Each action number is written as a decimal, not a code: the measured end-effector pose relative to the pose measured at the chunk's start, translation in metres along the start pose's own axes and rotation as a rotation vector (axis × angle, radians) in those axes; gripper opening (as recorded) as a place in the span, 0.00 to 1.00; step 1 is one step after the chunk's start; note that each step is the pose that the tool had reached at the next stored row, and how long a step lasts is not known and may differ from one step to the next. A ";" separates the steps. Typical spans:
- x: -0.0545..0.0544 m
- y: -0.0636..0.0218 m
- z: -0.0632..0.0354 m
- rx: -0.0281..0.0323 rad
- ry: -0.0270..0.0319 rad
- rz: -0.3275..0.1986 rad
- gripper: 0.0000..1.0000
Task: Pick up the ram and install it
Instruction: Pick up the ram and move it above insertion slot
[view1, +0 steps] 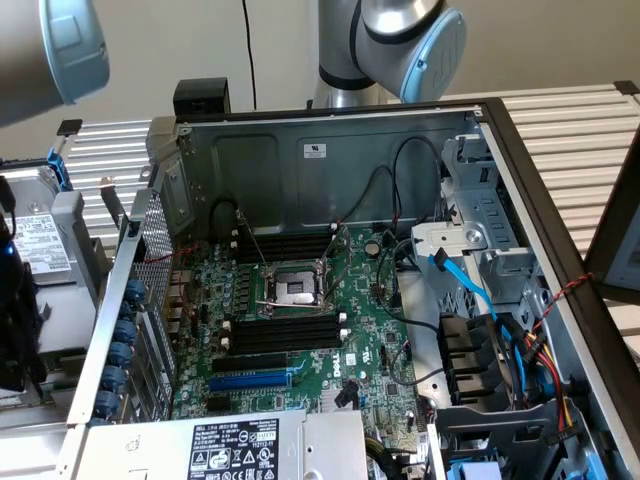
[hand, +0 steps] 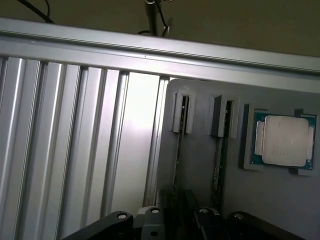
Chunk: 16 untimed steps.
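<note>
My hand (hand: 174, 222) hangs over the ram (hand: 178, 150), which stands on edge in a slot of the grey holder (hand: 200, 170) on the tabletop (hand: 65, 140). A second stick (hand: 220, 150) stands just beside it, with a chip (hand: 286, 140) past that. Whether my hand is apart or clamped I cannot tell. If I close off-centre, I judge the ram could tilt and bind in its slot, or I could knock its neighbour. The white label (view1: 315, 150) on the case (view1: 250, 160) wall and the print on the power supply (view1: 235, 440) are too small to read.
</note>
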<state>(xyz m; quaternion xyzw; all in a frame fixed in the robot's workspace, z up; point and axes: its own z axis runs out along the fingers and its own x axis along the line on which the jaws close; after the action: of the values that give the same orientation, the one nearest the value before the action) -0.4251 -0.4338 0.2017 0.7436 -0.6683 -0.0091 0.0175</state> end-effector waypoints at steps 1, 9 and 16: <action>0.000 -0.0001 0.0011 0.0000 -0.0004 0.006 0.27; 0.000 0.0002 0.0023 0.0006 -0.0101 0.021 0.27; 0.000 0.0004 0.0023 0.0006 -0.0103 0.023 0.18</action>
<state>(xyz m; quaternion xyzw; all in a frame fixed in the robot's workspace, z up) -0.4255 -0.4337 0.1994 0.7359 -0.6768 -0.0125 0.0140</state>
